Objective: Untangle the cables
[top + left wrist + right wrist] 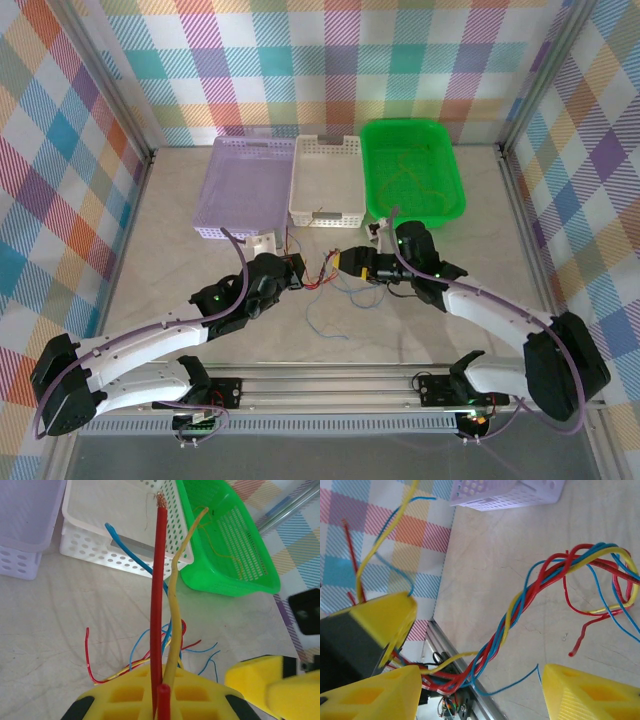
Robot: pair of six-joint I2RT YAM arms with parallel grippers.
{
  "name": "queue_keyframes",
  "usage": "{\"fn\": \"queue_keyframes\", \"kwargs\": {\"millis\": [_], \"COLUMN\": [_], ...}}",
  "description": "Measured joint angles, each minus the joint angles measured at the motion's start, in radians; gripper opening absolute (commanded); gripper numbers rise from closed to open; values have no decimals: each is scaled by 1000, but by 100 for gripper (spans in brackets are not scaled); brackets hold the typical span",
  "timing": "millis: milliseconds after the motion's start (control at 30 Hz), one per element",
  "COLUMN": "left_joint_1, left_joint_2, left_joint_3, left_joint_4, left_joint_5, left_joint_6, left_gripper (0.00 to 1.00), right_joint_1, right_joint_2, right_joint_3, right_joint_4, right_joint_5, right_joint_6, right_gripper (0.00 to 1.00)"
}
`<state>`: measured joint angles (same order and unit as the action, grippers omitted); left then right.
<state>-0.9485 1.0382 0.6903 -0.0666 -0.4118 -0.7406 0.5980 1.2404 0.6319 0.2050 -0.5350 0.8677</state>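
The cables are a twisted bundle [520, 612] of thin red, blue and yellow wires, hanging well above the table between my two grippers [322, 272]. My left gripper [161, 687] is shut on one end of the bundle. A red cable [159, 580] and a yellow cable [173, 590] stick up out of its yellow fingers. In the top view the left gripper [297, 271] is left of the bundle. My right gripper [480, 680] is open, and the twisted bundle is beyond the tips of its yellow fingers [590, 695]. The top view puts the right gripper [347, 263] right of the bundle.
Three baskets stand in a row at the back: purple [245, 185], white [325, 180] and green [445, 170]. A thin yellowish wire [405, 180] lies in the green one. Loose blue ends [318, 318] trail on the table. The small white block [262, 243] by the purple basket is part of my left arm.
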Motion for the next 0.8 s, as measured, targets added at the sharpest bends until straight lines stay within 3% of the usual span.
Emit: {"fn": "queue_keyframes", "kwargs": {"millis": [267,433,800], "left_joint_1": [-20,-27,-31], "left_joint_2": [0,0,27], "left_joint_3": [-1,-2,4], "left_joint_4": [34,42,-12], "left_joint_5": [0,-8,-74], "left_joint_6": [-4,-8,-83], "left_gripper": [0,0,0], "right_joint_1": [45,57,173], "right_joint_2": [155,172,-180], "right_joint_3": [4,-1,-132], "right_joint_4": [112,170,139], "right_joint_5": [0,12,173], "right_joint_6": [145,183,-58], "right_gripper": [60,59,61]}}
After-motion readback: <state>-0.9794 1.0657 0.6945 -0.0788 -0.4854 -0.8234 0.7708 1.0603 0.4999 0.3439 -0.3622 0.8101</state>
